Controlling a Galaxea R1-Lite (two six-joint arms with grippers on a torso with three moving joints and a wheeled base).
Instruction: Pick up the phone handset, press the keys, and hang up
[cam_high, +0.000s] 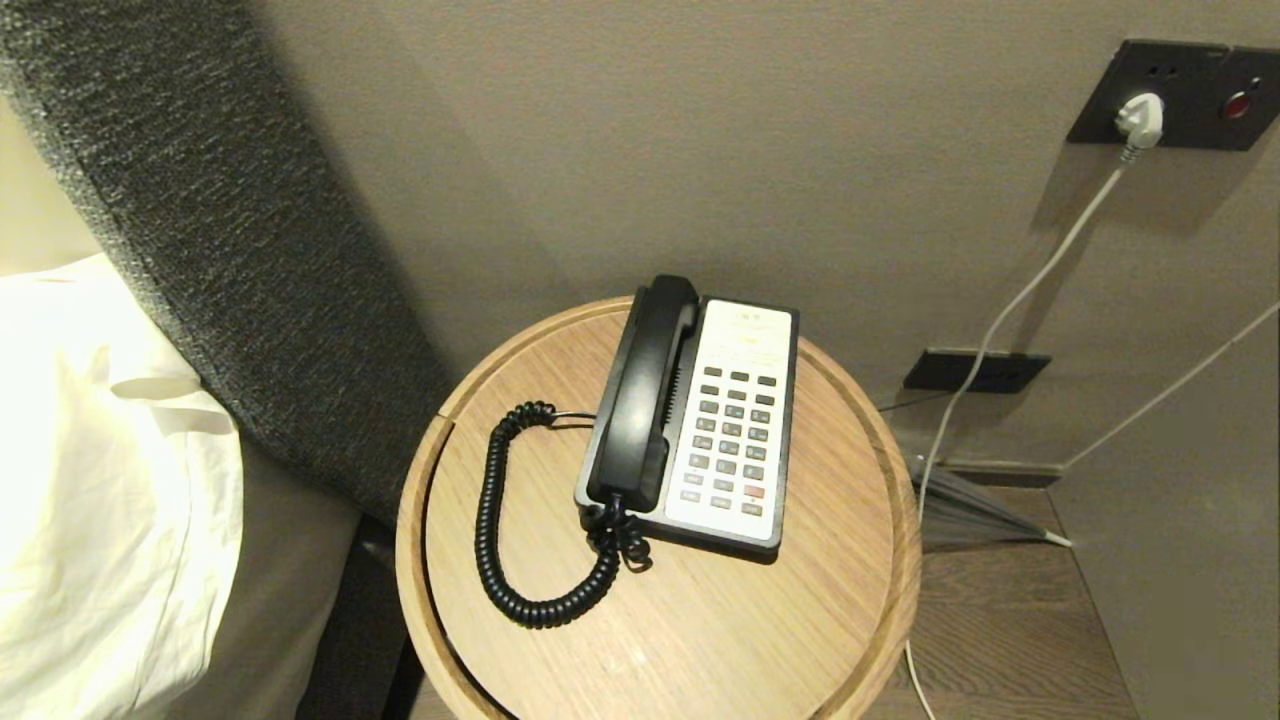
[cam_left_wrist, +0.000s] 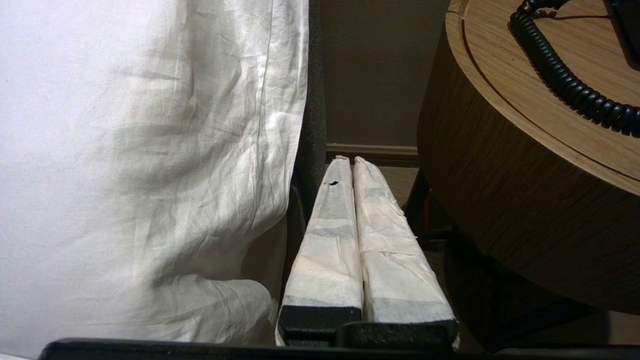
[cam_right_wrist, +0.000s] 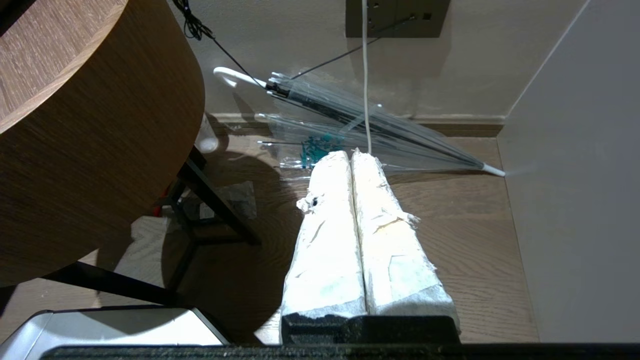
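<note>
Lying in its cradle along the left side of the phone base (cam_high: 735, 425): the phone handset (cam_high: 645, 395), untouched, with its coiled cord (cam_high: 500, 520) looping out over the round wooden table (cam_high: 700, 620) toward the robot's left and curling back to the handset's near end.

Hanging low beside that table, out of the head view: the left gripper (cam_left_wrist: 348, 162), pointing into the dark gap between the white bedsheet (cam_left_wrist: 140, 165) and the table's side wall, below the tabletop rim. Pressing flat against each other with nothing between them: its two tape-wrapped fingers (cam_left_wrist: 330, 240).

Hanging low on the table's other side: the right gripper (cam_right_wrist: 348, 156), aiming over the wooden floor (cam_right_wrist: 465, 240) toward a folded clear umbrella (cam_right_wrist: 360, 125) by the wall. Pinching together along their full length, gripping nothing: its fingers (cam_right_wrist: 325, 245).
</note>
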